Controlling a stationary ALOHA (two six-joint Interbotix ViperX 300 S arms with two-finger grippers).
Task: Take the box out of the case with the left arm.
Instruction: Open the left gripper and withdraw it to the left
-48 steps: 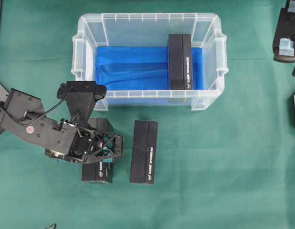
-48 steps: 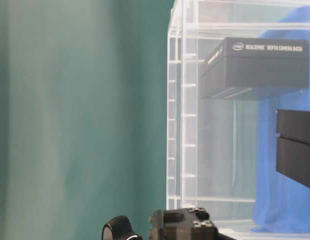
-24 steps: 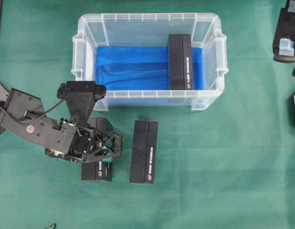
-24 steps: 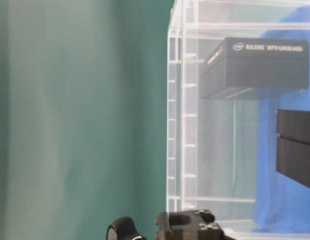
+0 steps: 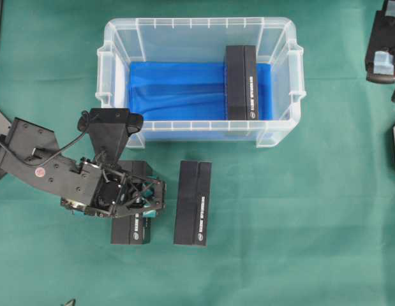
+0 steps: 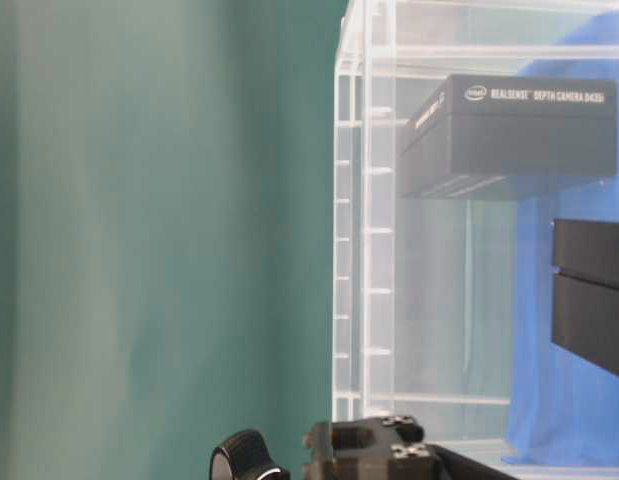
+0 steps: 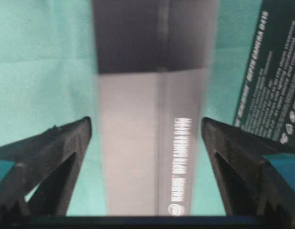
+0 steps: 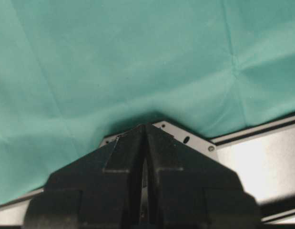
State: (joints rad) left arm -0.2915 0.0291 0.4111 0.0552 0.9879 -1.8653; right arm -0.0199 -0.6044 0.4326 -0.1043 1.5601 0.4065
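Black box (image 7: pixel 154 124) lies on the cloth between my left gripper's (image 7: pixel 146 131) wide-spread fingers, touching neither. A second box (image 5: pixel 193 203) lies just beside it; a third (image 5: pixel 241 82) sits in the case (image 5: pixel 114 60) beyond. My right gripper (image 8: pixel 143 157) is pressed closed.

Seen from directly overhead, the camera faces straight down at the green-draped bench (image 5: pixel 299 223), taking in the clear case (image 5: pixel 200 131) beyond the left claw (image 5: pixel 136 199) and the box (image 5: pixel 131 226) beneath it. A second camera sits at bench level, close against the case's wall (image 6: pixel 364 250), with the arm's top just showing at the bottom edge. The left wrist camera peers down between its spread claw (image 7: pixel 147 138) fingers at that same box (image 7: pixel 152 143), very near and blurred. The right wrist camera looks past its closed claw (image 8: pixel 145 138) at bare cloth.
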